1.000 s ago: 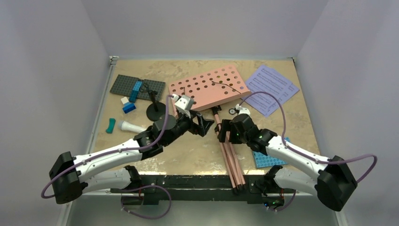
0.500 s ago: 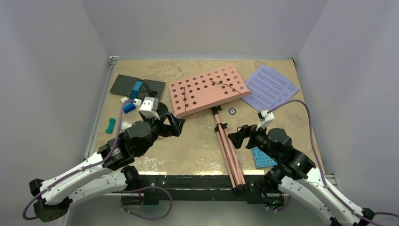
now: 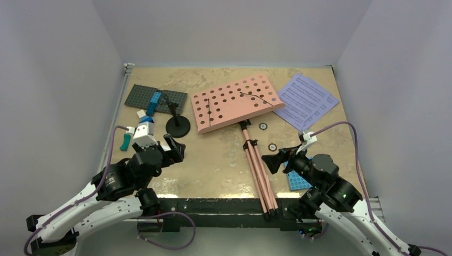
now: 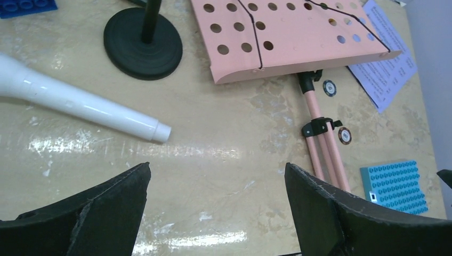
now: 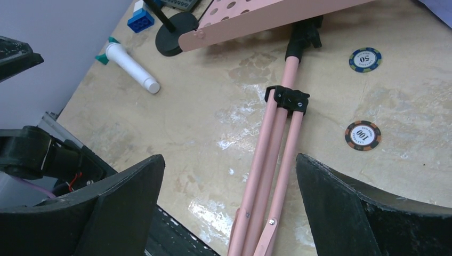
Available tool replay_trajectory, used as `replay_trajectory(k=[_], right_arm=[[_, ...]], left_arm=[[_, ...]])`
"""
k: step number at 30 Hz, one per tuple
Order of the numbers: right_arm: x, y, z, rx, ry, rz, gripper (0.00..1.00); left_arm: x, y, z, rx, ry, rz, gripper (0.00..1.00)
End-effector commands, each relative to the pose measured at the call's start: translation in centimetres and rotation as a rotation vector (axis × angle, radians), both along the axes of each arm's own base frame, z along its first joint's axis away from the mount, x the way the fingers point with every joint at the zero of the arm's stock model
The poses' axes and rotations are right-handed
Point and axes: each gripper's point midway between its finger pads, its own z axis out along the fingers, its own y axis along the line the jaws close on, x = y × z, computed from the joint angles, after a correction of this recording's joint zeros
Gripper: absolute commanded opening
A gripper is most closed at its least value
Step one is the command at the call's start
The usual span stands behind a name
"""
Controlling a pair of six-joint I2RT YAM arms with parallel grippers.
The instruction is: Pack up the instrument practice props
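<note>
Right wrist: chip [image 5: 362, 135] "100" (second chip [image 5: 365, 59] "50")

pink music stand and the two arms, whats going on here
Nothing is being handled right now. The left gripper and right gripper both hang open and empty near the front of the table. The pink music stand lies down, legs folded together, with the microphone, black mic stand and lavender sheet music loose around it. Nothing looks packed yet.

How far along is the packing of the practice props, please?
Done: music stand lies flat, legs folded. In hand: nothing; left gripper and right gripper open, empty. Left: it, sheet music, microphone and mic stand all loose on the table.
</note>
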Motion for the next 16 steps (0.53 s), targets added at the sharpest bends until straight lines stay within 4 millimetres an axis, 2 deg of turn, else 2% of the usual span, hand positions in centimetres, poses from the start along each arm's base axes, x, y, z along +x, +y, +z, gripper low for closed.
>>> replay_trajectory(k=[1,9,16], right_arm=[[0.28,-0.26,1.65,0.003,-0.044,-0.012,0.99],[0.6,-0.06,1.2,-0.015,-0.023,-0.016,0.99],[0.84,0.0,1.28,-0.012,-0.023,-0.024,0.99]], left_arm=[[-0.6,1.9,-0.16,-0.001,0.042,0.084,1.0],[-0.93,1.92,-0.85,-0.006,0.059,0.077,1.0],[-0.93,1.83,-0.63,-0.003,0.039,0.052,0.99]])
